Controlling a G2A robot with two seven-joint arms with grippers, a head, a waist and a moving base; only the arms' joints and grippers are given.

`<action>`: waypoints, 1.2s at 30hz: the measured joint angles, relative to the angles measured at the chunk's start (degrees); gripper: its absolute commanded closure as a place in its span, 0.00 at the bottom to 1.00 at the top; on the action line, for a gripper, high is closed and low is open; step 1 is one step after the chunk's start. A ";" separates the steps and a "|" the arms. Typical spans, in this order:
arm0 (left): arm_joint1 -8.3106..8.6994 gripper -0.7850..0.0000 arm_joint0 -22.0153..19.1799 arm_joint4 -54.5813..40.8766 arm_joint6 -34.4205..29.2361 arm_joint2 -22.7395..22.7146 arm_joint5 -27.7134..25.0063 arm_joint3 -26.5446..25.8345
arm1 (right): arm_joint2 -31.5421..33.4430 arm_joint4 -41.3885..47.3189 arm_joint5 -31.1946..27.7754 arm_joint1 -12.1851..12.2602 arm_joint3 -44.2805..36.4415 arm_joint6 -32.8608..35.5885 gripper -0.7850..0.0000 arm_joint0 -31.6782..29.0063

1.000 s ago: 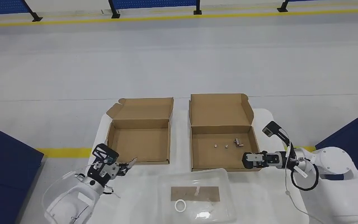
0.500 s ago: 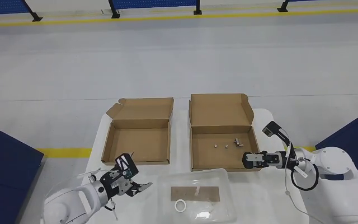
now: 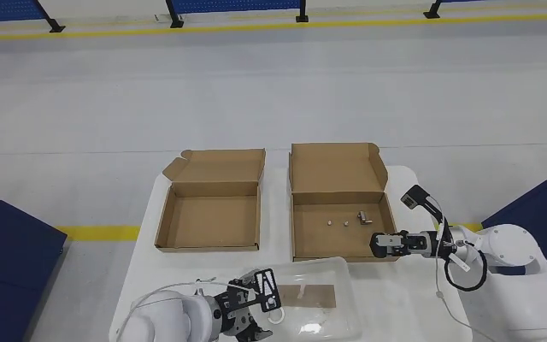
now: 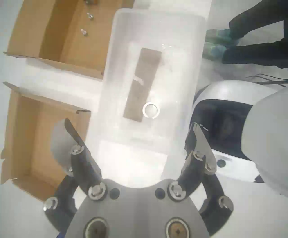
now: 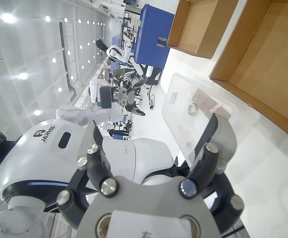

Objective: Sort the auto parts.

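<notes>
Left claw (image 4: 131,126) hovering open over clear tray (image 4: 108,63) | white ring (image 4: 150,110) lying at tray's 8 o'clock, probably light, rigid, slick; pinching across rim looking best | right claw (image 5: 154,121) hanging open

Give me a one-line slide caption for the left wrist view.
Left gripper, open, at one end of the clear bin holding a white ring and a cardboard strip.

My left gripper (image 4: 130,122): matt grey metal fingers (image 4: 59,137). Bin (image 4: 157,15): frosted translucent plastic, smooth. Ring (image 4: 151,110): white plastic. Left-edge box (image 3: 212,221), right-edge box (image 3: 338,218), strip (image 4: 142,83): matt brown cardboard. Table (image 3: 273,205): smooth white.
</notes>
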 measured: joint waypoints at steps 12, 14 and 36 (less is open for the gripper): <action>0.29 0.00 -0.84 2.85 -0.31 4.37 0.41 1.33 | 0.00 0.00 0.00 0.00 0.00 0.00 0.00 0.00; 0.48 0.00 -2.97 2.76 -2.01 8.66 2.09 2.31 | 0.00 0.00 0.00 0.00 0.00 0.00 0.00 0.00; -1.58 0.00 -21.64 -3.46 -11.77 26.71 12.80 12.38 | 0.00 0.00 0.00 0.00 0.00 0.00 0.00 0.00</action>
